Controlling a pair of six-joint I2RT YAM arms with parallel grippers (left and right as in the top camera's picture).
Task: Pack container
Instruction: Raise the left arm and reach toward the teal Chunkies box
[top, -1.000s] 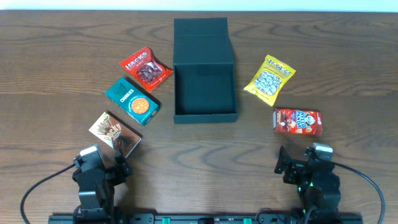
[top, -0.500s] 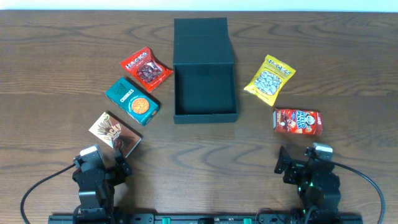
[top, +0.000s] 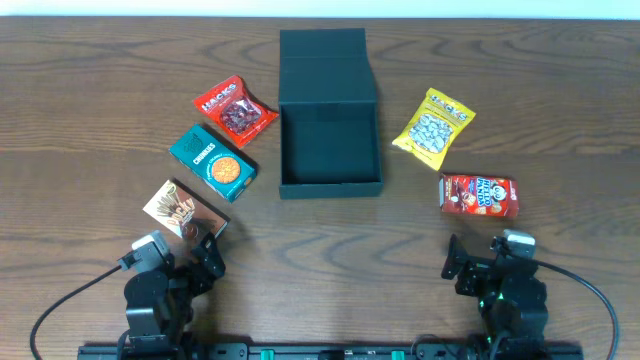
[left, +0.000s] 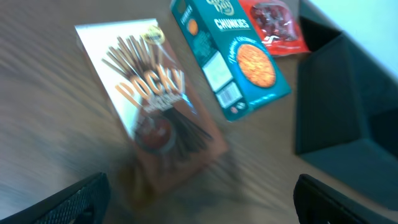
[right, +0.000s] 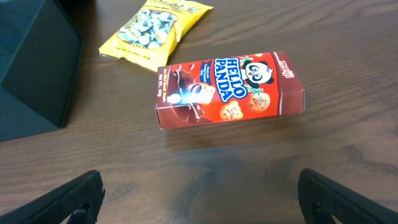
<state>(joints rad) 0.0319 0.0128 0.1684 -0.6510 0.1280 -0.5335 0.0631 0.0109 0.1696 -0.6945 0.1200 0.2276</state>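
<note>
The dark teal container (top: 330, 150) stands open at the table's middle back, its lid flap lying flat behind it; its corner shows in the left wrist view (left: 348, 112) and the right wrist view (right: 34, 68). My left gripper (top: 185, 262) is open and empty, just in front of the Pocky box (top: 185, 213), which shows left of centre in the left wrist view (left: 152, 112). My right gripper (top: 480, 262) is open and empty, in front of the red Hello Panda box (top: 479, 195), seen close in the right wrist view (right: 230, 90).
A teal Chunkies box (top: 213, 163) and a red Hacks bag (top: 235, 110) lie left of the container. A yellow Hacks bag (top: 433, 127) lies to its right. Bare wood lies between the grippers and in front of the container.
My left gripper has shifted forward and to the right, closer to the Pocky box; its view is blurred by motion. The right arm has not moved.
</note>
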